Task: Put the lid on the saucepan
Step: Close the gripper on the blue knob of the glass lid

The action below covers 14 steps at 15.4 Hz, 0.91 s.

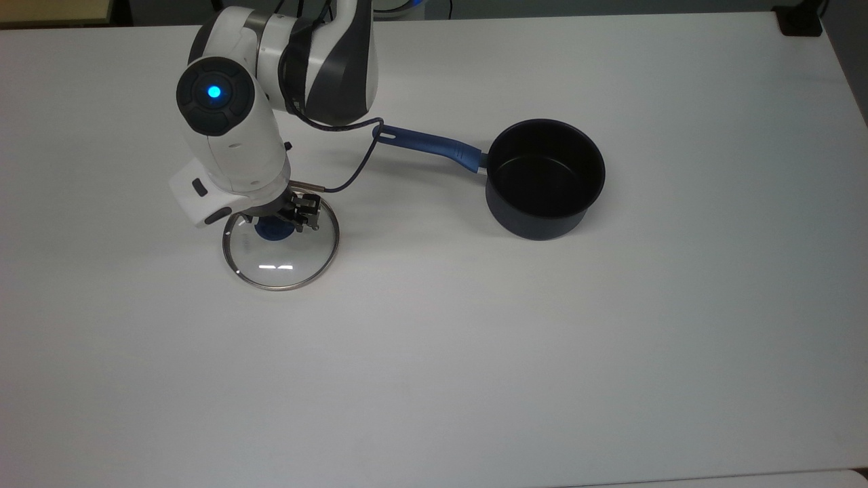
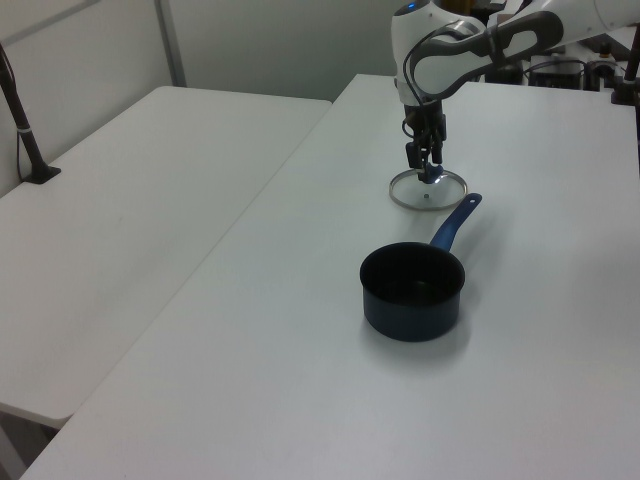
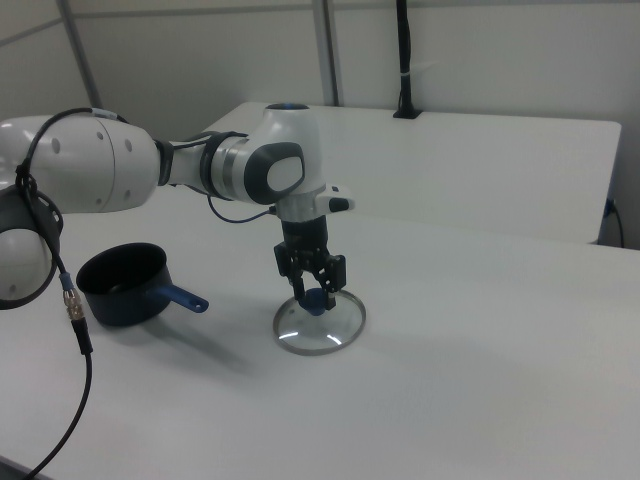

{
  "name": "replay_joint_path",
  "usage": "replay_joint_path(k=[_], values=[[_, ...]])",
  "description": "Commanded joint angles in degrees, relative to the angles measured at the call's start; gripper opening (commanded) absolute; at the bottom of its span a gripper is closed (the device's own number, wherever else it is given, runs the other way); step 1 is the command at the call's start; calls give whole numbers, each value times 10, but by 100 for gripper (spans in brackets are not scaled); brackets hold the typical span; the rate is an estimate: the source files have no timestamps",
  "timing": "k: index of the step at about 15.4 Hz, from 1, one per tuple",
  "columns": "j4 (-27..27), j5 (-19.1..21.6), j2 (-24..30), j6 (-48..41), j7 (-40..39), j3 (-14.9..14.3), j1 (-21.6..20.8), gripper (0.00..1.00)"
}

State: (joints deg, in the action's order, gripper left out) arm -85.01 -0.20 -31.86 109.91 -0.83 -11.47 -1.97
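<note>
1. Our gripper (image 3: 314,293) hangs straight down over the lid (image 1: 281,245), its two fingers set either side of the blue knob (image 1: 274,229). Whether they have clamped it or only bracket it, we cannot tell.
2. The lid lies flat on the white table (image 1: 475,352), left of centre in the top view; in the right view it sits at lower centre (image 3: 320,324).
3. The saucepan (image 1: 544,178) stands upright and open, right of centre in the top view and well apart from the lid.
4. To do this step well, we judge the fingers should be centred on the knob and low on it, so the glass hangs level when raised.
5. We would lift straight up before travelling, clear of the cable (image 1: 352,169) looping near the handle (image 1: 427,144).
6. The handle's long axis runs nearly across the top view, its slotted end pointing to the top view's left, slightly upward, toward the arm.
7. The lid is round, so its turn matters little; level seating matters.
</note>
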Motion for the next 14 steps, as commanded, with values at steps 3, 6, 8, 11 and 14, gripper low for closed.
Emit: replay_joint_path(k=[3,6,8,11,14], values=[[-16,-1,6,17,-3,-2,-5,77],[-16,-1,6,17,-3,-2,-5,65],[-16,-1,6,17,-3,-2,-5,61],[-19,-1,6,17,-3,-2,-5,56],[-18,0,11,11,-4,-2,-4,51]])
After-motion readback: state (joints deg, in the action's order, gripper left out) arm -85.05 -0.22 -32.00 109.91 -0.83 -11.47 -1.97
